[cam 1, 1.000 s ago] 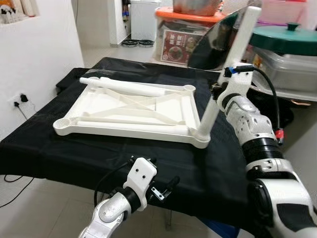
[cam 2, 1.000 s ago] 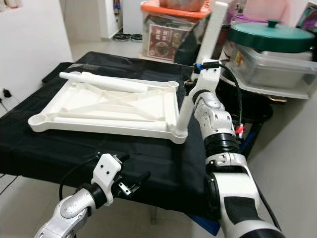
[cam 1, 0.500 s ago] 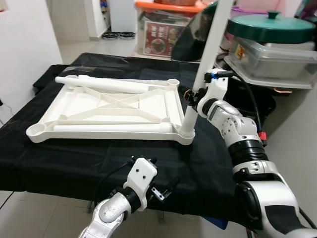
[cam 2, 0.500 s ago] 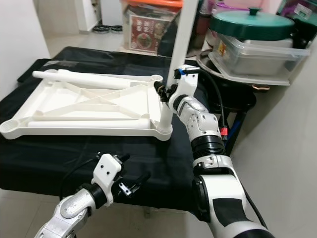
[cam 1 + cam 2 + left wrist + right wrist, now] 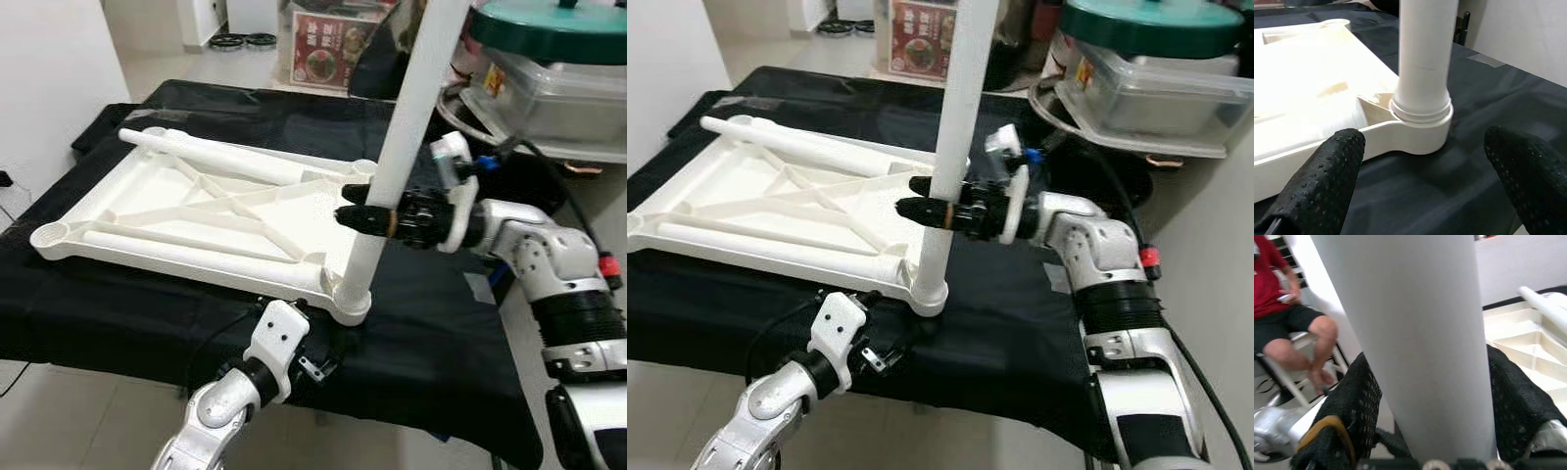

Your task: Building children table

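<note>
While socketed — leg (image 5: 397, 157) between right gripper (image 5: 364, 217) fingers.

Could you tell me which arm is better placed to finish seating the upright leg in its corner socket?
Right: the right gripper already clasps the leg. The left gripper hangs open before the socket.

the top of the upright white table leg (image 5: 407, 117) is cut off by the upper edge in both eye views. the fingertips of the left gripper (image 5: 315, 345) are in view in front of the corner socket of the white tabletop (image 5: 137, 211). the part of the leg between the fingers of the right gripper (image 5: 364, 217) is partly covered by them. a seated person (image 5: 1288, 328) is cut off above the chest in the right wrist view.
</note>
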Tool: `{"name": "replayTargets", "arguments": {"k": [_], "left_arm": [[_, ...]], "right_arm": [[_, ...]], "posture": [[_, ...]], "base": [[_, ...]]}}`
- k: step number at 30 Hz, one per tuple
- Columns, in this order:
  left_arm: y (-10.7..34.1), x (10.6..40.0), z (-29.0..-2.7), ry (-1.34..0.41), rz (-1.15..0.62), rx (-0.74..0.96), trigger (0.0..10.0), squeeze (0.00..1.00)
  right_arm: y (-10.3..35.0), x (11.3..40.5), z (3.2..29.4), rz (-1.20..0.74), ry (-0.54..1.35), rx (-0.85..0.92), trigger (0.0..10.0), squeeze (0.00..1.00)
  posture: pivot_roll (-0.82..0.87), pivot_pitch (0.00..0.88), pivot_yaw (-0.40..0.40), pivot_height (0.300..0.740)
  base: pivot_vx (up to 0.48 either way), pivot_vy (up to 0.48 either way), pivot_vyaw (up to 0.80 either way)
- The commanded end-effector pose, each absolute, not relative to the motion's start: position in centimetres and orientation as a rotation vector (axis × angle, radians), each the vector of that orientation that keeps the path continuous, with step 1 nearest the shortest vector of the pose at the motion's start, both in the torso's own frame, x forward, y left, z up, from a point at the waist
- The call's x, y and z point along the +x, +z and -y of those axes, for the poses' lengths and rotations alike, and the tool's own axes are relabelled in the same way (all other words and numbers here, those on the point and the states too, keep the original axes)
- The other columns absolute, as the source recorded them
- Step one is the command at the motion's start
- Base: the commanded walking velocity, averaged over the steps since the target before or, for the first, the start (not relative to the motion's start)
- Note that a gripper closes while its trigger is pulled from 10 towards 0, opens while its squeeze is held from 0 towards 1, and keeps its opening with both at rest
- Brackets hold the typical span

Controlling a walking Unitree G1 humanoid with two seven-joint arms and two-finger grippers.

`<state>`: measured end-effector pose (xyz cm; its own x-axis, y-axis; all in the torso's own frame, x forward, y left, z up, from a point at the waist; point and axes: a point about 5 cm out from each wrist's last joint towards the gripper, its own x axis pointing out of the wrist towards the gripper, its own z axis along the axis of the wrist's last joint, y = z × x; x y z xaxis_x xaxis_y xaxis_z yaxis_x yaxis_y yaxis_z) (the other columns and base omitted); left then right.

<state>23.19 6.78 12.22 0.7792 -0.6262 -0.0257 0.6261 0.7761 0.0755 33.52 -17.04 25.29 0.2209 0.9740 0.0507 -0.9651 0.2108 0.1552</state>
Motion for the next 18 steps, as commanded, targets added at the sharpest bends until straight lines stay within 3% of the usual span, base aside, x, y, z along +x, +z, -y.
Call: {"name": "replayTargets", "arguments": {"k": [1,2,3,11,13,14,18], "left_arm": [[12.0,23.1,-6.9,-0.679,-0.006,0.094,10.0,0.00],[12.0,23.1,-6.9,-0.679,-0.006,0.094,10.0,0.00],[12.0,23.1,-6.9,-0.680,-0.007,0.095,10.0,0.00],[12.0,23.2,-7.0,-0.676,-0.007,0.097,10.0,0.00],[12.0,23.2,-7.0,-0.676,-0.007,0.096,10.0,0.00],[12.0,23.2,-7.0,-0.676,-0.007,0.096,10.0,0.00],[12.1,23.3,-7.0,-0.674,-0.007,0.096,10.0,0.00]], "right_arm": [[25.7,33.2,17.3,-0.041,1.415,0.185,2.3,0.00],[25.7,33.2,17.3,-0.041,1.415,0.185,2.3,0.00],[25.6,33.2,17.3,-0.047,1.428,0.198,0.0,0.00],[25.0,33.5,17.1,-0.055,1.409,0.195,0.0,0.00],[24.3,35.4,17.2,-0.058,1.187,0.119,0.0,0.00],[24.3,35.4,17.2,-0.058,1.187,0.119,0.0,0.00],[22.8,39.6,19.5,-0.139,0.544,0.070,0.0,0.00]], "posture": [[0.14,0.039,-0.079,0.740],[0.14,0.039,-0.079,0.740],[0.14,0.039,-0.081,0.740],[0.14,0.040,-0.076,0.740],[0.14,0.040,-0.075,0.740],[0.14,0.040,-0.075,0.740],[0.13,0.041,-0.075,0.740]], "base": [[0.000,0.000,0.00],[0.000,0.000,0.00],[0.000,0.000,0.00],[0.000,0.000,0.00],[0.000,0.000,0.00],[0.000,0.000,0.00],[0.000,0.000,0.00]]}}
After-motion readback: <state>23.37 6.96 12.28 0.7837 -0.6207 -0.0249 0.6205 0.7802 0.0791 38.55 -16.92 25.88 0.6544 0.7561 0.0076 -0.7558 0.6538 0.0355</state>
